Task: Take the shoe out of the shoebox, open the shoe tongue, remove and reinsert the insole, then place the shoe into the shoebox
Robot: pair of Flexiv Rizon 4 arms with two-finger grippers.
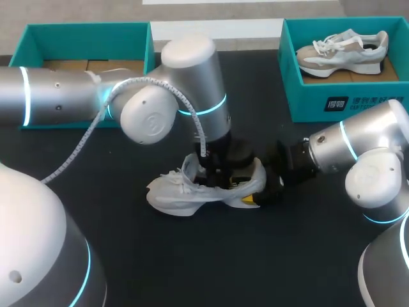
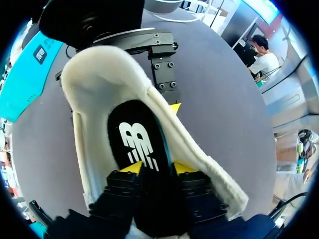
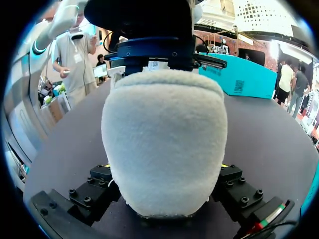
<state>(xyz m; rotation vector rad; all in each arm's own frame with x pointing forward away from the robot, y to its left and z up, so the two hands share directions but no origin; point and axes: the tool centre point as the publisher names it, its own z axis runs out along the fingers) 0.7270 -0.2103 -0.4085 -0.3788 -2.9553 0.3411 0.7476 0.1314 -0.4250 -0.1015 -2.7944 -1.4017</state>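
A pale grey shoe [image 1: 182, 192] lies on the black table with its heel toward my right arm. My right gripper [image 1: 259, 192] is shut on the fluffy heel [image 3: 164, 134], one finger pressed to each side of it. My left gripper [image 1: 220, 171] comes down from above into the shoe's opening. In the left wrist view it [image 2: 157, 168] sits over the black insole [image 2: 137, 134] with a white logo, inside the padded collar [image 2: 99, 74]. Whether it pinches the insole is hidden. The right gripper [image 2: 160, 64] shows beyond the heel.
A teal shoebox [image 1: 307, 96] at the back right holds a second pale shoe [image 1: 345, 51]. Another teal box [image 1: 38, 32] at the back left shows brown cardboard inside, partly behind my left arm. A braided cable [image 1: 89, 131] hangs from that arm.
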